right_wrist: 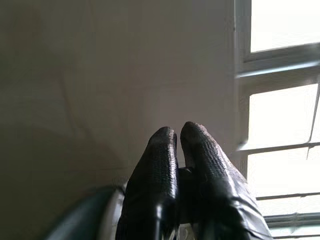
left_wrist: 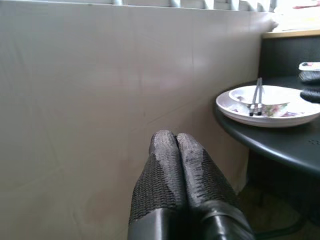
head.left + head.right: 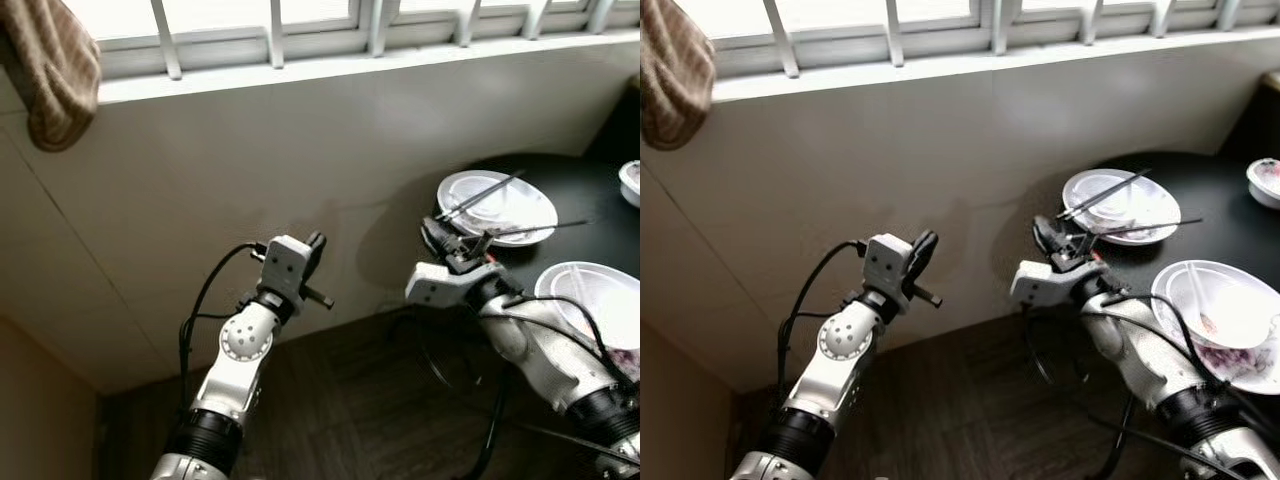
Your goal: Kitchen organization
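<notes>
You are facing a pale wall (image 3: 250, 190) under a barred window (image 3: 330, 25), with a brown striped cloth (image 3: 55, 70) hanging at its upper left corner and dark wood floor (image 3: 350, 410) below. At the right stands a round black bench (image 3: 590, 200) carrying the dishes: a white plate (image 3: 497, 206) near its wall-side edge with a pair of dark chopsticks (image 3: 480, 196) laid across the small bowl that sits in it, a second pair (image 3: 1145, 227) held over the plate's near rim, a larger white bowl (image 3: 1225, 318) closer to you holding a white spoon (image 3: 1202, 300) and purplish leftovers, and a small white dish (image 3: 1265, 180) at the far right edge. Your right gripper (image 3: 437, 237) is raised at the bench's left edge, just beside the plate, its black fingers closed on the second pair of chopsticks (the right wrist view shows the two tips side by side). Your left gripper (image 3: 315, 244) is lifted in front of the bare wall, well apart from the bench, and is closed and empty.
</notes>
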Robot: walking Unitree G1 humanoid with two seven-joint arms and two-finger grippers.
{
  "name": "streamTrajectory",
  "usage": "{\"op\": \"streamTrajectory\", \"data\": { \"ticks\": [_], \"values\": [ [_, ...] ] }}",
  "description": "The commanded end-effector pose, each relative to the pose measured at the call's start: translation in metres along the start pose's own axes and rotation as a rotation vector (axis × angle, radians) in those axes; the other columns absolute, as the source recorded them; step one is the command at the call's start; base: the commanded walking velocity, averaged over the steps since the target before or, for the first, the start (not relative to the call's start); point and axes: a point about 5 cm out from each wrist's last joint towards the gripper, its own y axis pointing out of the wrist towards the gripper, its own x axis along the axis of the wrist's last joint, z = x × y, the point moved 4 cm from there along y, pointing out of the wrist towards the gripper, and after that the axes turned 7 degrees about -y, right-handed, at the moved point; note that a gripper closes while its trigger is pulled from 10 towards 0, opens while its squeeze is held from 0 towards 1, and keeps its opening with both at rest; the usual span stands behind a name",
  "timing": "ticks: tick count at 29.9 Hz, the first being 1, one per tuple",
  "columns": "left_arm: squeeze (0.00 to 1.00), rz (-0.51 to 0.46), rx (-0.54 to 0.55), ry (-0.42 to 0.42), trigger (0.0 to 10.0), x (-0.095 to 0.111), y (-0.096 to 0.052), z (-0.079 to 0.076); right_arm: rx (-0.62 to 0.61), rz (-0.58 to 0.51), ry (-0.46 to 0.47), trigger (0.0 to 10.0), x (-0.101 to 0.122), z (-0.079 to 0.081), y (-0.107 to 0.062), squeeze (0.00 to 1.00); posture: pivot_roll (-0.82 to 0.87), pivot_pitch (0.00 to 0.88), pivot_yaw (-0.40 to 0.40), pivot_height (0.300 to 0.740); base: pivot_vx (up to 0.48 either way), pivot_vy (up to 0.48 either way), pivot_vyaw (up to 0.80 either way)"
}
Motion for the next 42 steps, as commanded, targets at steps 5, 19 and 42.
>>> {"op": "streamTrajectory", "data": {
  "ticks": [5, 19, 42],
  "values": [
    [0.0, 0.005, 0.005, 0.006, 10.0, 0.0, 0.002, 0.003, -0.068, -0.065, 0.117, 2.6, 0.035, -0.011, -0.005, 0.0, 0.06, 0.0, -0.049, 0.74, 0.0, 0.0, 0.8],
    [0.0, 0.01, 0.0, 0.011, 10.0, -0.001, 0.004, 0.004, -0.087, -0.072, 0.163, 3.5, 0.049, -0.023, -0.001, 0.0, 0.06, 0.0, -0.047, 0.74, 0.0, 0.0, 0.8],
    [0.0, 0.015, 0.003, 0.018, 10.0, -0.003, 0.003, 0.004, -0.054, 0.041, 0.459, 10.0, 0.054, -0.004, -0.001, 0.0, 0.08, 0.0, -0.046, 0.74, 0.0, 0.0, 0.8]
  ]
}}
